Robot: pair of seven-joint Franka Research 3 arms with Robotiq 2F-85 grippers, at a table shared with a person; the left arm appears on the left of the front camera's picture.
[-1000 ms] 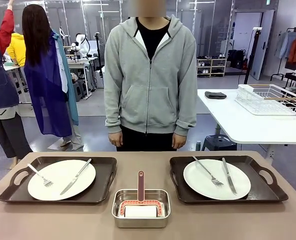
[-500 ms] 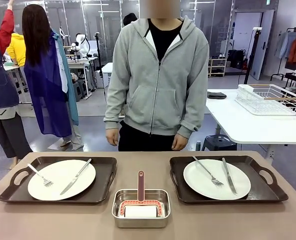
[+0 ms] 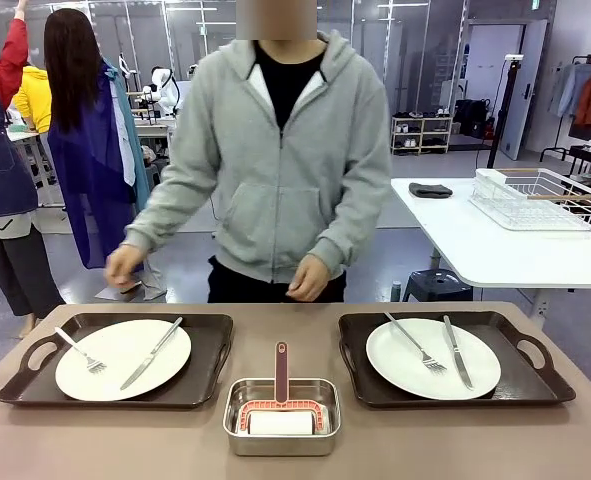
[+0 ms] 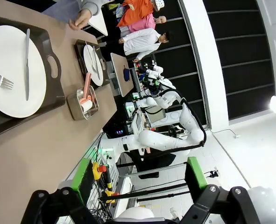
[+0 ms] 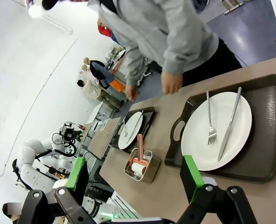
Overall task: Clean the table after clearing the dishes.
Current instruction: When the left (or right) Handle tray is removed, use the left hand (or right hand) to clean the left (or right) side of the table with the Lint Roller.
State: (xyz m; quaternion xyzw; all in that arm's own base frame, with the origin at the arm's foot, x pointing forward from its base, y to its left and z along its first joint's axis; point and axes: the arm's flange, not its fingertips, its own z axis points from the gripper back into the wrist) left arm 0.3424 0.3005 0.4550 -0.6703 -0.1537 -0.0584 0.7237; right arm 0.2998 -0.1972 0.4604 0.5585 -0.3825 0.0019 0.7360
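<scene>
Both jaws spread wide, two plates point(image 3: 123, 360), two trays point(image 3: 207, 345), one pan point(image 3: 281, 446)

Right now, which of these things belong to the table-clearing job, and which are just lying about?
Part of the job: the brown table; the left tray with its plate, fork and knife; the right tray and right plate, set likewise; probably the roller in the steel pan.
Just lying about: the white side table, its wire rack, the dark cloth.

I'm seeing the person's hand point(image 3: 125, 266) past the left tray point(image 3: 207, 350) smeared to a blur, their legs hidden behind the table point(image 3: 285, 322), its near edge cut off.
</scene>
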